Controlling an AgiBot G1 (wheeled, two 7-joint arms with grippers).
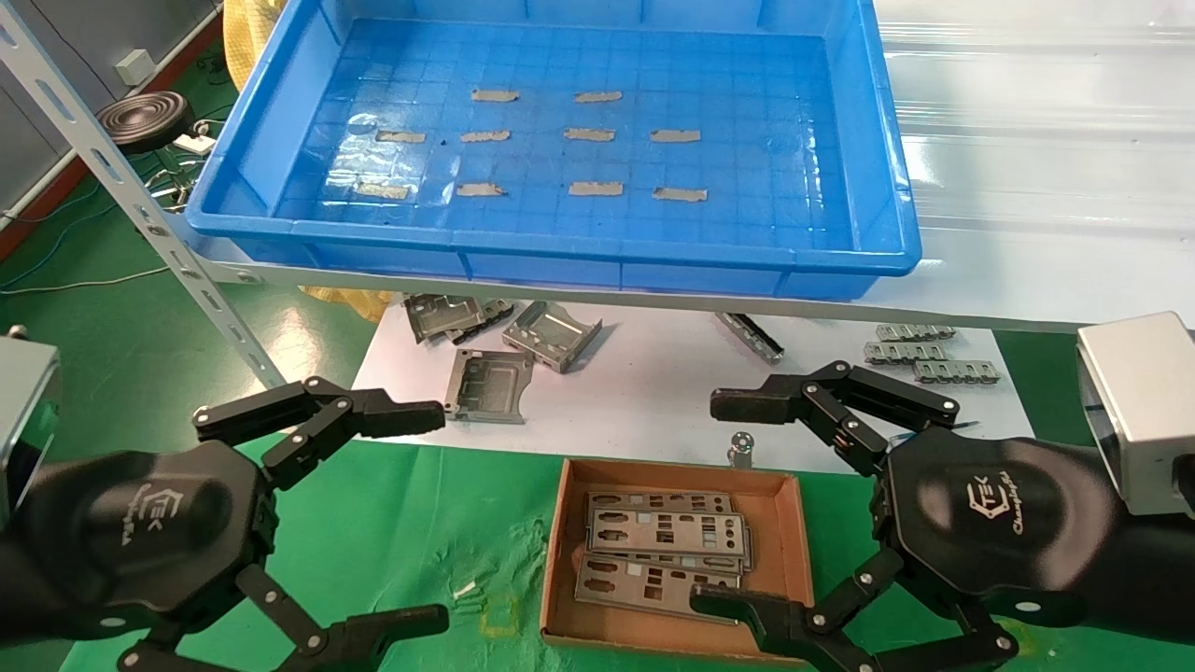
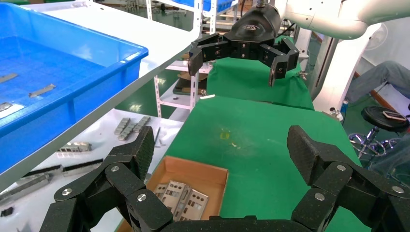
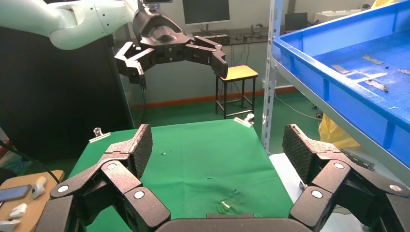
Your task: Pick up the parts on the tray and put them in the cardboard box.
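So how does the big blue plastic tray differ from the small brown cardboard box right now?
The big blue plastic tray sits up on the shelf and holds only small grey tape strips; the small brown cardboard box lies lower on the green cloth and holds the flat silver-grey metal plates. Both are shallow, open-topped rectangles.

One tray point(image 1: 579, 257) fills the upper half of the head view, with ten grey tape strips point(image 1: 595, 135) on its floor: two in the top row, four in the middle, four in the bottom. One cardboard box point(image 1: 794, 541) sits at lower centre, holding a stack of at least three parts point(image 1: 667, 534); the exact number cannot be told. Three boxy brackets point(image 1: 551, 334) lie at the left on the white sheet. Two tools appear: the left tool point(image 1: 425, 513) and the right tool point(image 1: 724, 504), each with two fingers spread wide.
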